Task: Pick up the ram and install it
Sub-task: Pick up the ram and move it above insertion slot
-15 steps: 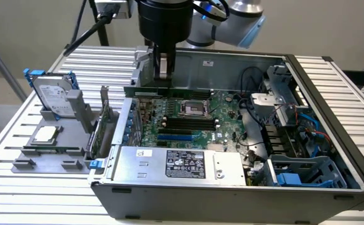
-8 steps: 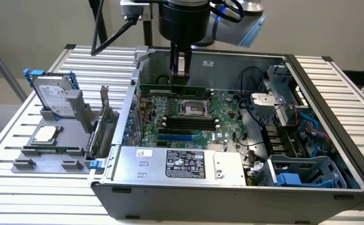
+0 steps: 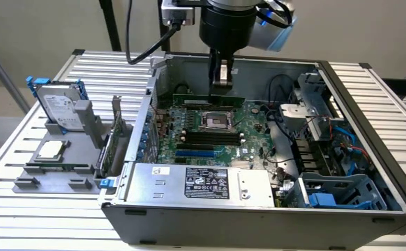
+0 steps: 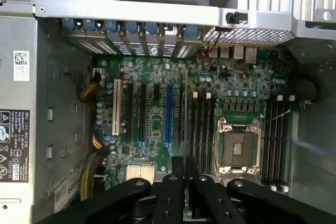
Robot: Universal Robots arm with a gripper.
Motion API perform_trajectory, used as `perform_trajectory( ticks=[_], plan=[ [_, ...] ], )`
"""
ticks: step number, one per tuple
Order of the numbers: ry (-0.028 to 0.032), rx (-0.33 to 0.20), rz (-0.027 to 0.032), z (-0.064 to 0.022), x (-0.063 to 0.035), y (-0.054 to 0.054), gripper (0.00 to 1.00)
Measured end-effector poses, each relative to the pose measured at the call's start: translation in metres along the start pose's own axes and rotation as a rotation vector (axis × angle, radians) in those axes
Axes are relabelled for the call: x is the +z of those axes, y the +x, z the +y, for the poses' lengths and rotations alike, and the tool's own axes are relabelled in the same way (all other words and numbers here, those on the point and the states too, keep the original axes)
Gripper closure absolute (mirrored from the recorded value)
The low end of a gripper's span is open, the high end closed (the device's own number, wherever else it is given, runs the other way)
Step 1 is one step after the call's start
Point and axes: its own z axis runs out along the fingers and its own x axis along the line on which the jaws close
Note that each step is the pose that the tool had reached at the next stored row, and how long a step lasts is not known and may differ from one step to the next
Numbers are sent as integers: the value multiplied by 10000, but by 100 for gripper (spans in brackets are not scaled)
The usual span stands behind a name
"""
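The ram (image 3: 192, 98) sits clamped in my end effector (image 3: 221, 89) above the motherboard (image 3: 252, 125) — tilted, it could jam rather than seat.

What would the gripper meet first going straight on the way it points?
The gripper points down, shut on the ram. It would probably land the ram on the motherboard at the memory slots beside the CPU socket; depth leaves the exact slot unclear.

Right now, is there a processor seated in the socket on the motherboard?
No, the socket on the motherboard is empty: its metal frame surrounds a bare dark contact field.
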Motion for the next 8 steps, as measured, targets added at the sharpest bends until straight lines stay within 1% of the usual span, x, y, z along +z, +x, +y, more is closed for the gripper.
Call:
perform_trajectory(
  ticks=[4,8],
  plan=[
    [6,117,1,-61,7,-14,87],
    [3,118,-5,-67,7,-14,87]
  ],
)
